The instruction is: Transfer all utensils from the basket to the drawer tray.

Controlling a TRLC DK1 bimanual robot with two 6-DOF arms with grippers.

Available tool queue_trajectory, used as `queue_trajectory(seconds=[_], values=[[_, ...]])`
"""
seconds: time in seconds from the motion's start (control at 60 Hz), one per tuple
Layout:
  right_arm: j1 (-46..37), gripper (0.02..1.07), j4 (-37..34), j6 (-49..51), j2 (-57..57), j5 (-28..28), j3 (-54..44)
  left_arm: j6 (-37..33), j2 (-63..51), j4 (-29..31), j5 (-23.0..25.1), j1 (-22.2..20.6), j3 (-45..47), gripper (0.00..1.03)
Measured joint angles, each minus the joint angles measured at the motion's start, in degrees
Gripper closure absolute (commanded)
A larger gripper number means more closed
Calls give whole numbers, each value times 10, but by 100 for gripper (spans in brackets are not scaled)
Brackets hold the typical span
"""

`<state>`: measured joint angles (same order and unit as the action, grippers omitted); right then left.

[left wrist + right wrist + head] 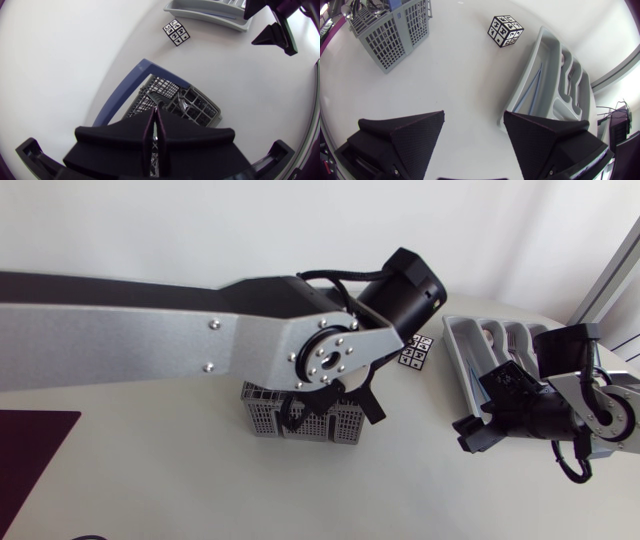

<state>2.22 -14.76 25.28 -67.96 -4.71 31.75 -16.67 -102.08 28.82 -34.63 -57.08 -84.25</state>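
As I judge it, the step in hand is drawing one utensil up out of the basket. The left hand [155, 131] hangs tilted over the basket [197, 107], its fingers pressed together with only a slit between them. A thin pale strip shows in that slit. I cannot tell whether it is a handle pinched there or the basket's grid seen through the gap.

To do this well, the lift should go straight up until the piece is free of the compartment walls. A tilted pull could catch the grid and drag or tip the light basket. A thin handle held near its end may swing, so the grip wants checking before the hand leaves the basket, and the carry should be slow and level.

The utensils [355, 11] stand upright in the basket, their ends above its rim, directly under the left hand. Past the basket, on the surface [460, 75], sits a cube [506, 30] with black and white markings, between basket and tray. The carry should pass over or beside it.

The tray [547, 50] lies farther on, well apart from the basket. The right hand [473, 117] hovers just beside the tray's near end, fingers spread wide with nothing between them. It is close to the route, so the left hand should keep away from it.
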Motion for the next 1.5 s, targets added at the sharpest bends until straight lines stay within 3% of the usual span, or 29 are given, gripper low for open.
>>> queue_trajectory(seconds=[0.45, 1.017, 1.5], values=[[110, 21, -7, -36, 48, 9, 3, -5, 61, 1, 24, 8, 0, 100], [289, 21, -4, -123, 34, 64, 61, -5, 82, 42, 57, 20, -3, 100], [331, 21, 28, -136, 24, 77, 63, -16, 134, 56, 59, 21, -14, 100]])
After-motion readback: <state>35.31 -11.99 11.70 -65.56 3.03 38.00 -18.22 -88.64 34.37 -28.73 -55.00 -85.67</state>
